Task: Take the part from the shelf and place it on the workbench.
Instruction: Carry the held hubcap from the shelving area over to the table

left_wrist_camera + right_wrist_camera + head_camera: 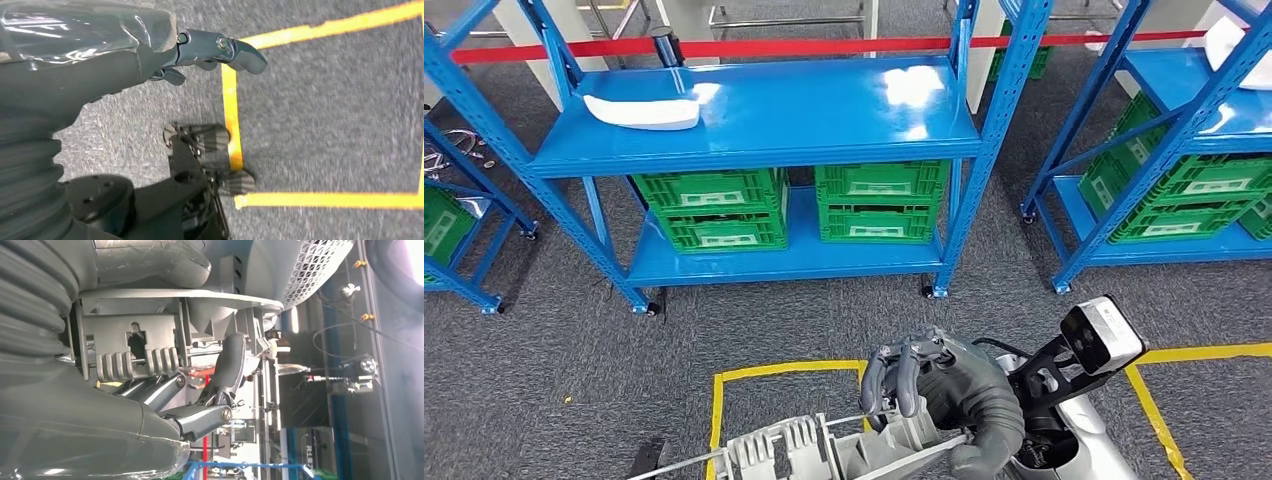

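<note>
Low in the head view my right hand (944,400) grips a light grey ribbed plastic part (804,450), which sticks out to the left over the floor. The right wrist view shows the same part (130,350) close up, with dark fingers (230,365) curled over its edge. My left hand (200,55) hangs over the grey carpet, its fingers stretched out and nothing in it. A white curved part (644,110) lies at the left end of the blue shelf (824,140), well ahead of both hands.
Green crates (714,205) fill the shelf's lower level. A second blue shelf (1164,130) with more crates stands to the right. A red barrier strip (824,47) runs behind. Yellow floor tape (784,372) marks boxes near me.
</note>
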